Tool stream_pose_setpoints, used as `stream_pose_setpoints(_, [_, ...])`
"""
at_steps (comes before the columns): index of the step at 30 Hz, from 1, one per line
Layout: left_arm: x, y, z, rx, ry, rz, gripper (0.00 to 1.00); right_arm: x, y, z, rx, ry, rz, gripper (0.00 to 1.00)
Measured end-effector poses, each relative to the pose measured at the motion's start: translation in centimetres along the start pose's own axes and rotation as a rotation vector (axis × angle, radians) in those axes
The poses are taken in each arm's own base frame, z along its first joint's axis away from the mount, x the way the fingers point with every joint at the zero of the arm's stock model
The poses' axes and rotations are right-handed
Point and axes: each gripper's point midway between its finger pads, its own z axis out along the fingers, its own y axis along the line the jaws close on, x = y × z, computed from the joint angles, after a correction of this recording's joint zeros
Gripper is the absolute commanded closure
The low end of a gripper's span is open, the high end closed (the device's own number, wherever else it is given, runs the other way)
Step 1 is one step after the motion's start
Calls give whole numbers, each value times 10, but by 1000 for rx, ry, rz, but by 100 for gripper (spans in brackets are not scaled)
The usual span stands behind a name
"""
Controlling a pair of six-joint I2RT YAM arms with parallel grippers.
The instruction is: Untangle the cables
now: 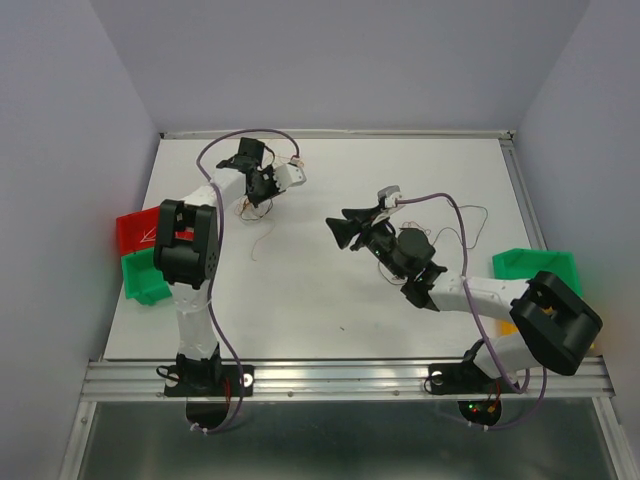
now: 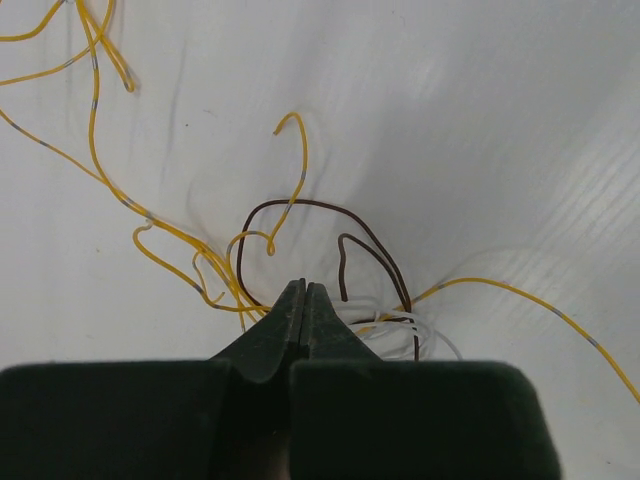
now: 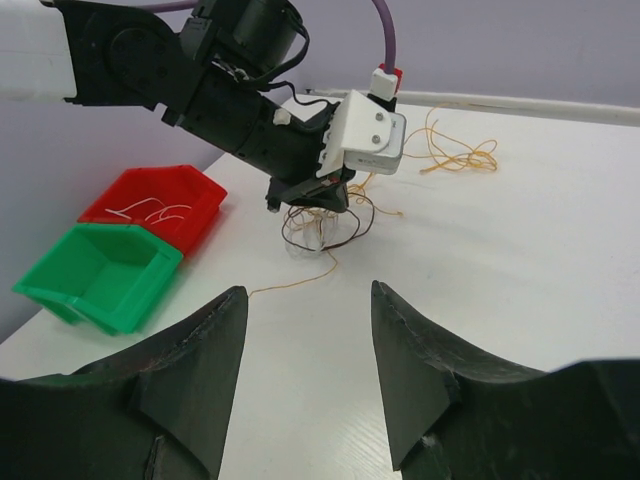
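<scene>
Top: left hand (image 1: 258,195) sits on the cables (image 1: 256,212), far left on the bench (image 1: 380,320). Right hand (image 1: 340,228) is mid-bench, well apart from them. Left wrist: jaws fully closed, tips in the yellow and brown tangle; can't tell if a strand is pinched. Right wrist: right hand's jaws apart, empty. Red bin (image 3: 155,205) and green bin (image 3: 100,270) at left.

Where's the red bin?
Top view: the red bin sits at the left edge of the table, next to a green bin, left of the left arm.
</scene>
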Motion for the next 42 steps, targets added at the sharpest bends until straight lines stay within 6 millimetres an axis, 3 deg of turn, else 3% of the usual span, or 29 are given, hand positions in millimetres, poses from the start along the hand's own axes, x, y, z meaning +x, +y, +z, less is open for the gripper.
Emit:
stream_pose_setpoints(4, [-8, -4, -1, 12, -28, -12, 100, 8, -3, 1, 6, 19, -3, 42])
stream_pose_setpoints(5, [-11, -4, -4, 12, -37, -19, 96, 10, -3, 1, 8, 25, -4, 42])
stream_pose_setpoints(6, [-14, -3, -8, 6, -48, -25, 86, 11, -3, 1, 9, 27, -4, 42])
stream_pose_setpoints(7, [-19, -2, -15, -7, -62, -31, 69, 11, -4, 1, 9, 29, -4, 42])
stream_pose_setpoints(10, [-35, 9, -42, -68, -109, -65, 54, 12, -4, 1, 10, 29, -5, 42])
stream_pose_setpoints(15, [-59, 38, -73, -187, -172, -135, 51, 12, -4, 1, 10, 30, -5, 42])
stream_pose_setpoints(19, [-65, 59, -65, -238, -161, -188, 42, 12, -4, 1, 10, 30, -5, 42])
stream_pose_setpoints(25, [-51, 63, -12, -220, -82, -243, 39, 11, -4, 1, 13, 29, -6, 42])
stream_pose_setpoints(29, [-39, 60, 16, -204, -26, -267, 40, 11, -4, 1, 14, 29, -8, 42])
stream_pose_setpoints(31, [-33, 62, 30, -211, 3, -275, 46, 11, -4, 1, 14, 29, -8, 42])
stream_pose_setpoints(33, [-31, 65, 38, -222, 18, -276, 66, 11, -4, 1, 13, 28, -8, 42])
stream_pose_setpoints(34, [-29, 67, 43, -225, 25, -274, 94, 11, -4, 1, 13, 28, -8, 42])
stream_pose_setpoints(35, [-29, 69, 47, -230, 29, -270, 100, 11, -4, 1, 14, 28, -8, 42])
stream_pose_setpoints(42, [-35, 70, 47, -218, 11, -261, 100, 10, -6, 1, 21, 26, -11, 42])
